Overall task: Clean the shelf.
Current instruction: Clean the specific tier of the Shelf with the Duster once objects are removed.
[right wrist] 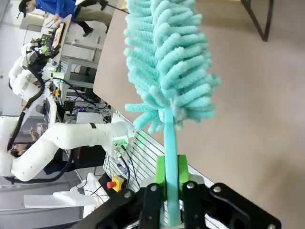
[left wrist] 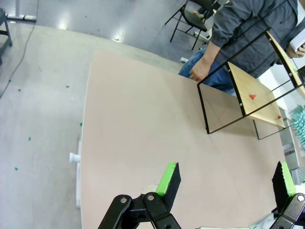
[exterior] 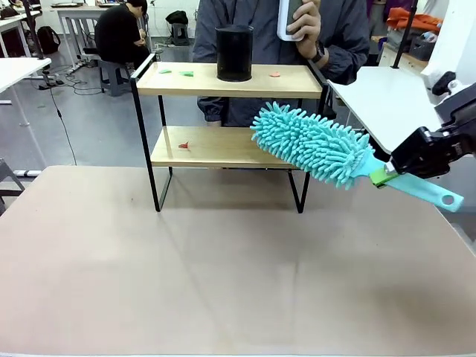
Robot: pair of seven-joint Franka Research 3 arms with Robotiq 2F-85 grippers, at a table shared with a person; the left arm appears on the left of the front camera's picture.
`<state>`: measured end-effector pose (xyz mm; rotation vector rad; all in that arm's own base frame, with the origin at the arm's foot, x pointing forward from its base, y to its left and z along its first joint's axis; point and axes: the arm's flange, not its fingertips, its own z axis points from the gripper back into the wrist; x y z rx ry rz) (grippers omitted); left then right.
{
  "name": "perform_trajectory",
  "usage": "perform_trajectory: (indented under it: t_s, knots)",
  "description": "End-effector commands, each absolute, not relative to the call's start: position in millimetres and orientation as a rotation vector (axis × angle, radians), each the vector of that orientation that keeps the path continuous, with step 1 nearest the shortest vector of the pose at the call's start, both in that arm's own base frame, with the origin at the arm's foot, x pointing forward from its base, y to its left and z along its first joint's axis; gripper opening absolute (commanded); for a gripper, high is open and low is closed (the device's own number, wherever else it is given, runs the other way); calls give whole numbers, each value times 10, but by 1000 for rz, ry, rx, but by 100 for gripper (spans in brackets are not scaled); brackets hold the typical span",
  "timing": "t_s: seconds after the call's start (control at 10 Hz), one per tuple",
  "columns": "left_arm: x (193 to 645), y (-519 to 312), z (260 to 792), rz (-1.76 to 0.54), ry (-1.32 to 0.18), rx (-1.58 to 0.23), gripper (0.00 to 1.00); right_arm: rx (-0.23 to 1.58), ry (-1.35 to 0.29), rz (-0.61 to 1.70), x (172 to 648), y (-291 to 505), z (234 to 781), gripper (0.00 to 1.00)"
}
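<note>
The shelf (exterior: 201, 80) stands at the table's far side, two light wooden boards in a black frame. Green scraps (exterior: 186, 74) and a red scrap (exterior: 275, 74) lie on its top board, and another red scrap (exterior: 183, 146) on the lower one. My right gripper (exterior: 387, 175) is shut on the handle of a teal fluffy duster (exterior: 312, 145), whose head hangs at the lower board's right end. In the right wrist view the duster (right wrist: 167, 62) rises from that gripper (right wrist: 170, 174). My left gripper (left wrist: 228, 176) is open above the table, well short of the shelf (left wrist: 262, 107).
A black cylinder (exterior: 234, 52) stands on the top board. A person behind the shelf holds a white handheld device with one hand (exterior: 306, 30); the other hand (left wrist: 200, 71) rests at the table's far edge. The beige table (exterior: 223, 268) spreads before the shelf.
</note>
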<state>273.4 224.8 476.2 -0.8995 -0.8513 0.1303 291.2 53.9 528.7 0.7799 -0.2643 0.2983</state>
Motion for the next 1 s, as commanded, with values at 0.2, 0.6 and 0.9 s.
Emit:
perform_trajectory:
  t_s: [0.2, 0.6, 0.9]
  knots:
    - [2745, 2239, 4754, 113, -880, -905, 100, 789, -267, 304, 2890, 484, 5310, 12]
    - [2745, 2239, 4754, 113, -880, -905, 100, 726, -325, 286, 3312, 797, 5171, 12]
    - [2745, 2239, 4754, 113, -880, -905, 100, 647, -413, 230, 3544, 1069, 4963, 12]
